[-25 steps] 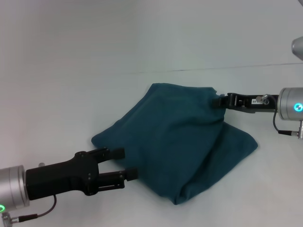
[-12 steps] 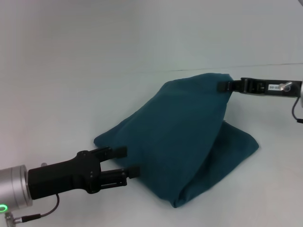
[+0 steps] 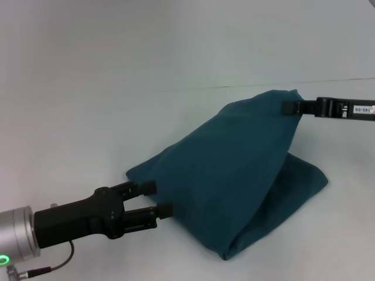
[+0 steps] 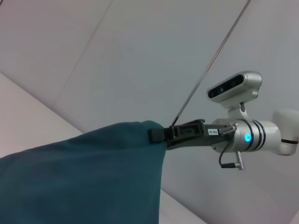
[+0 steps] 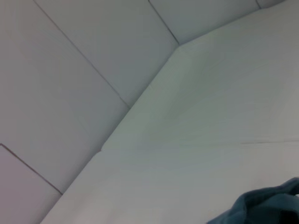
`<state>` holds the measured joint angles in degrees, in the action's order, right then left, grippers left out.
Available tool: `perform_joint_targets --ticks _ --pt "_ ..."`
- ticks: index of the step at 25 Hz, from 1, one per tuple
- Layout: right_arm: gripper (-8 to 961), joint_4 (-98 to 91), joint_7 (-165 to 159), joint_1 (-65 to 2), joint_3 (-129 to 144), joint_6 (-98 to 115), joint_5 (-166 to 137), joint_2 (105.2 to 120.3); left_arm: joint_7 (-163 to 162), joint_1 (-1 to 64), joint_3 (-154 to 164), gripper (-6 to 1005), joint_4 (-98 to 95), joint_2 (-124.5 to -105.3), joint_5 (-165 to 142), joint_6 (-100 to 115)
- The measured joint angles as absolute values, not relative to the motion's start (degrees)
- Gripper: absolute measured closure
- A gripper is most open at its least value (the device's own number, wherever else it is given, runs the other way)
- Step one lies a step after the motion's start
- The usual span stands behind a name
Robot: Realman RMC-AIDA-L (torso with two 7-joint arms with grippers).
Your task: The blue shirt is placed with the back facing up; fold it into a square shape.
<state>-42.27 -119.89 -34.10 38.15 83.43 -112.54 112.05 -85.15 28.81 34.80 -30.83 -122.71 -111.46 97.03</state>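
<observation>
The blue shirt (image 3: 228, 175) lies bunched on the white table (image 3: 88, 117), with one edge pulled up into a tent shape. My right gripper (image 3: 291, 107) is shut on that raised edge at the upper right, well above the table. It shows the same way in the left wrist view, where the right gripper (image 4: 158, 135) pinches the peak of the shirt (image 4: 93, 177). My left gripper (image 3: 157, 198) is open at the shirt's near left edge, fingertips hovering above the cloth. A scrap of the shirt (image 5: 261, 207) shows in the right wrist view.
White table surface stretches left of and behind the shirt. A thin dark seam (image 3: 246, 85) runs across the far side of the table. My right wrist camera (image 4: 233, 86) shows in the left wrist view.
My right gripper has risen and moved right with the shirt's edge, stretching the cloth taller. The shirt's lower part slid right. My left gripper stayed still.
</observation>
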Motion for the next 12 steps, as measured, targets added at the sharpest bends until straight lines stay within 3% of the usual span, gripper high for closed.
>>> perform_joint_targets --ticks 12 --pt "902 -42.1 -118.9 -29.7 38.1 84.7 -113.1 110.6 -85.3 28.9 34.8 126 -29.4 -123.08 -111.4 96.2"
